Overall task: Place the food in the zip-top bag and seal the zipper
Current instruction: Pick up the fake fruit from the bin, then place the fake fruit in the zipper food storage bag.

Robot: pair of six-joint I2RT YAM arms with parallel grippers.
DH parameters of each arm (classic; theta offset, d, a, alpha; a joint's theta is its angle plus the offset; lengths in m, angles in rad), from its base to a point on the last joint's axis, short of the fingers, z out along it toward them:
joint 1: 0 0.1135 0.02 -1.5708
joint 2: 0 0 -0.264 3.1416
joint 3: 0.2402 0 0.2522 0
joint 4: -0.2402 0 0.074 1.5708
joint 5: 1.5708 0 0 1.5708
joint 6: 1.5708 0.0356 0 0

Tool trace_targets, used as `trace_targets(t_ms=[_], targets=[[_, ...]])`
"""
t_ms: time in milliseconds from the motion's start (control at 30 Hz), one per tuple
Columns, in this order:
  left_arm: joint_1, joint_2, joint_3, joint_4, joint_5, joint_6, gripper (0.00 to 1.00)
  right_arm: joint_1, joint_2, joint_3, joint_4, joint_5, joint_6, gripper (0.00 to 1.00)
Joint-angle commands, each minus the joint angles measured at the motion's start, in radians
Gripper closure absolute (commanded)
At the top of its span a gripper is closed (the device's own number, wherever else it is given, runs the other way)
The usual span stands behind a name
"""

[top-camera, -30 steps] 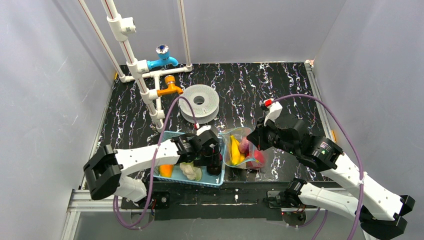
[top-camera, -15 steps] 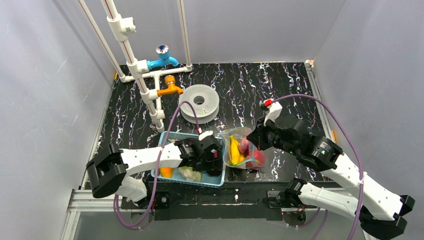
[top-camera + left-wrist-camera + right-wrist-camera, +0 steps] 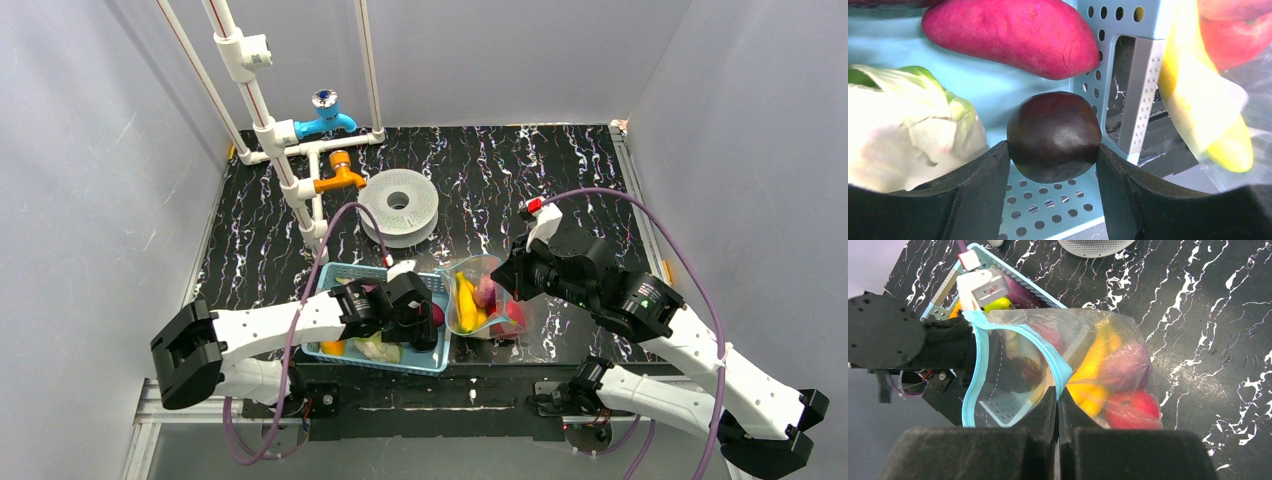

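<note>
My left gripper is shut on a dark maroon round piece, low inside the light-blue basket by its right wall. A magenta sweet-potato piece and a white-green cauliflower lie beside it. My right gripper is shut on the teal zipper strip and holds the clear zip-top bag open toward the basket. The bag holds yellow bananas, a red apple and a purple piece. From above, the left gripper sits left of the bag and the right gripper.
The basket stands at the near edge, touching the bag's mouth. A grey spool lies behind it. White pipes with a blue tap and an orange tap stand at the back left. Grey walls enclose the black marbled table.
</note>
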Motion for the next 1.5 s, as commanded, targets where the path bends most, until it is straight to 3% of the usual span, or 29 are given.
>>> trace_targets(t_ms=[0,167,467,567,700,833,1033,1300,1467], targets=[[-0.006,-0.083,0.022,-0.073,-0.062,0.026,0.63,-0.004,-0.009,0.005,0.059,-0.009,0.007,0.99],[-0.006,-0.165,0.059,-0.165,-0.11,0.022,0.66,-0.004,-0.011,0.005,0.057,-0.01,0.008,0.99],[-0.005,-0.504,0.115,-0.187,-0.126,0.039,0.67,-0.004,-0.003,0.004,0.069,-0.02,0.009,0.99],[-0.005,-0.59,0.089,-0.074,-0.087,0.032,0.67,-0.004,0.003,0.005,0.075,-0.031,0.011,0.99],[-0.005,-0.647,0.005,0.214,0.002,0.012,0.67,-0.004,0.01,0.004,0.081,-0.043,0.018,0.99],[-0.005,-0.578,-0.005,0.43,0.093,0.009,0.66,-0.004,0.013,0.005,0.085,-0.054,0.024,0.99],[-0.015,-0.349,0.158,0.447,0.205,0.039,0.67,-0.003,0.011,0.006,0.084,-0.066,0.036,0.99],[-0.108,-0.238,0.254,0.198,-0.121,0.137,0.69,-0.004,0.006,0.013,0.094,-0.08,0.046,0.99],[-0.123,-0.167,0.297,0.095,-0.155,0.136,0.66,-0.003,0.011,0.015,0.099,-0.082,0.045,0.99]])
